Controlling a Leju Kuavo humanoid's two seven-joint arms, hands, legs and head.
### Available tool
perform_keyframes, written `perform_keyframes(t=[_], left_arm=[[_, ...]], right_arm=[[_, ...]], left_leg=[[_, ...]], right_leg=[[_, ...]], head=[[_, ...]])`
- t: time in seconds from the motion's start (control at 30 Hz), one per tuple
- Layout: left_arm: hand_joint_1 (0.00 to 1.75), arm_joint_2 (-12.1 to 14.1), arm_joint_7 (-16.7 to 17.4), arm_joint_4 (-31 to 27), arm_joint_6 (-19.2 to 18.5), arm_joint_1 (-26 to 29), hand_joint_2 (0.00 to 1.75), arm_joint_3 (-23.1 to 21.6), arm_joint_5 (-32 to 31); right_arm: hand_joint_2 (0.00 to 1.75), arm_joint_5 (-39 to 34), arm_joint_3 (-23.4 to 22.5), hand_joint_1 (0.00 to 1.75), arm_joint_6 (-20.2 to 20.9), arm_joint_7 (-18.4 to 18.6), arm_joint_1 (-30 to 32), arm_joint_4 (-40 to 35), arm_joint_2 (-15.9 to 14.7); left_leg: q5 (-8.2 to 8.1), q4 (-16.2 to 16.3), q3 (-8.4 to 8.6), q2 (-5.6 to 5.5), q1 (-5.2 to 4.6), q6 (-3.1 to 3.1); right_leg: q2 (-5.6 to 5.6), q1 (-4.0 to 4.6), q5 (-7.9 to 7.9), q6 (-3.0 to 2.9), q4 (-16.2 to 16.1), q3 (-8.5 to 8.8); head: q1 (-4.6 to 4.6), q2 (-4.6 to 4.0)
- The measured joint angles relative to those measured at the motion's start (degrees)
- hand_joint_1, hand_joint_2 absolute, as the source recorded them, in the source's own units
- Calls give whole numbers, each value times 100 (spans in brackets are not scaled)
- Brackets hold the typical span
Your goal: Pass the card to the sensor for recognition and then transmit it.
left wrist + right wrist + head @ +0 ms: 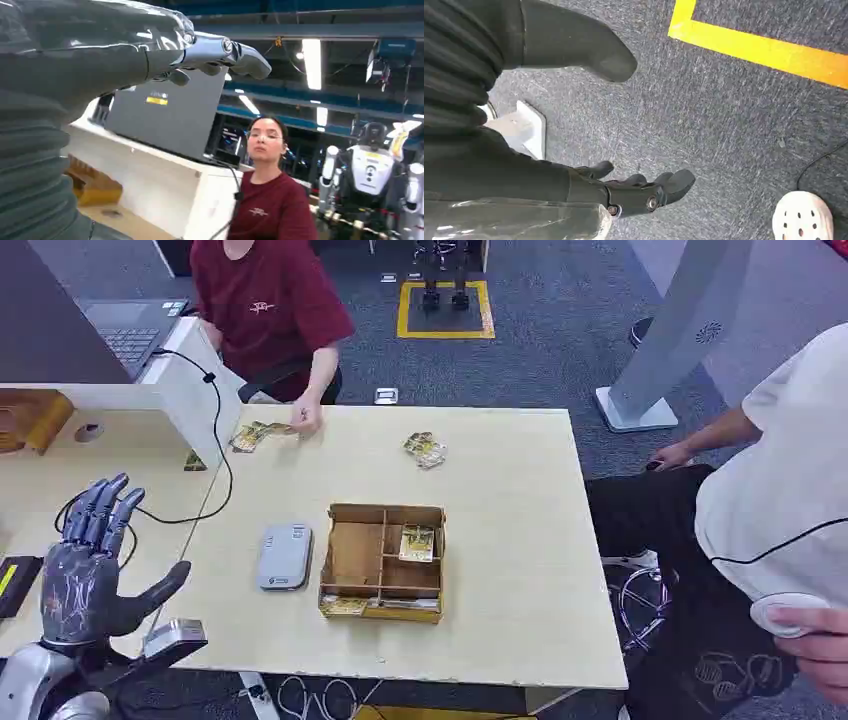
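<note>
A grey card sensor (284, 556) lies flat on the wooden table (520, 570), left of a brown divided cardboard box (382, 562). One card (417, 542) lies in the box's far right compartment and another (345, 606) in its near left one. More cards lie loose on the far side (426, 449) and under a person's hand (258, 434). My left hand (88, 565) is raised over the near left corner, fingers spread and holding nothing; the left wrist view shows it (125, 50) lifted in the air. My right hand (574, 120) hangs over grey carpet, fingers apart and empty.
A person in a dark red shirt (262, 302) sits at the far side, hand by the cards. Another person in white (780, 510) sits at the right holding a small white device. A white partition, a laptop (130, 328) and a black cable (215, 440) are at the left.
</note>
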Motion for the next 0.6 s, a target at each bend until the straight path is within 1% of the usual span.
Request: perform_keyframes(t=[0.13,0.2,0.33,0.5,0.6], left_arm=[[0,78,406,247,264,-114,175,-157,-628],[0,83,552,288,293,-154,175,-181,-816],[0,43,925,649,347,-468,175,-332,-1265],[0,-68,1379,1126,408,-838,175,-590,-1799],[0,-114,1569,1307,424,-961,175,-704,-1982]], right_arm=[[175,2,48,0,-74,13,-34,153,-59],[175,0,54,0,-90,13,-40,159,-63],[175,2,105,0,-135,13,-57,223,-79],[175,2,164,0,-190,13,-96,306,-92],[175,2,206,0,-227,13,-110,345,-96]], left_leg=[[0,0,-1,-1,0,0],[0,0,1,1,0,0],[1,0,1,-1,-1,0],[4,1,1,0,-1,-3],[4,1,1,0,-1,-3]], right_leg=[[-1,0,0,0,1,2],[2,0,0,0,1,-1],[-1,0,2,0,1,1],[-1,0,3,1,1,2],[1,0,4,1,1,1]], head=[[-2,0],[-2,0],[-2,0],[0,0],[-2,0]])
